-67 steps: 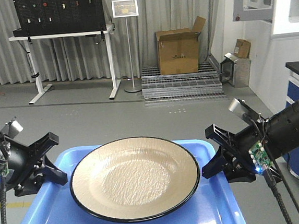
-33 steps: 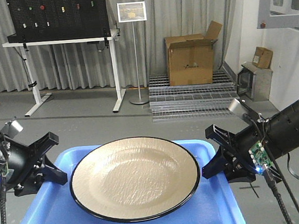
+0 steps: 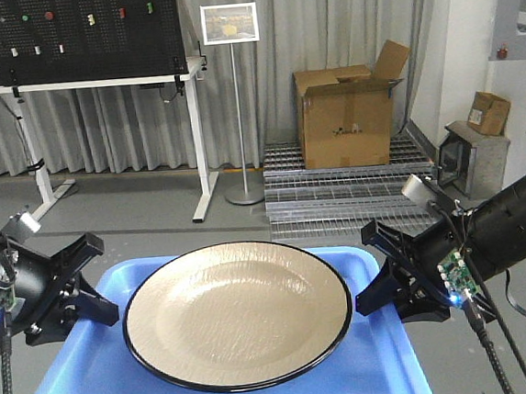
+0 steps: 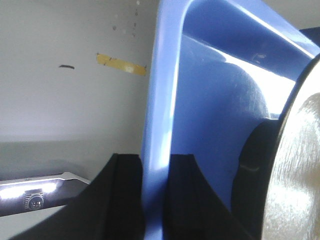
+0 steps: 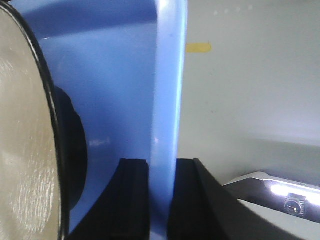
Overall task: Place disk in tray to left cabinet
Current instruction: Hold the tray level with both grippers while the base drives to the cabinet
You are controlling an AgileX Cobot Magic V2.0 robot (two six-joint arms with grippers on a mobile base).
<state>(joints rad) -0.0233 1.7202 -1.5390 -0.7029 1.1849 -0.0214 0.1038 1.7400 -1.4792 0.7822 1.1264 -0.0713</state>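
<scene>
The tan disk point(image 3: 238, 311) with its black rim lies flat in the blue tray point(image 3: 95, 387), which is held up in the air between my two arms. My left gripper point(image 3: 94, 287) is shut on the tray's left rim point(image 4: 159, 150), its black fingers point(image 4: 125, 195) on either side of it. On the opposite rim point(image 5: 165, 145) my right gripper point(image 3: 377, 263) is shut, one finger point(image 5: 132, 200) inside the tray. The disk's edge point(image 4: 295, 170) shows in the left wrist view and the disk point(image 5: 25, 150) in the right wrist view. The blue cabinet is out of view.
Ahead lies grey floor. At the back stand a white desk point(image 3: 96, 82) with a black pegboard point(image 3: 78, 33), a sign stand point(image 3: 236, 98), a cardboard box point(image 3: 348, 111) on metal grating point(image 3: 345, 185), and a small box on a metal unit point(image 3: 479, 141) at the right.
The background has spread outward and down in the front view, so the base is moving forward. The tray, disk and both grippers keep the same place in the frame.
</scene>
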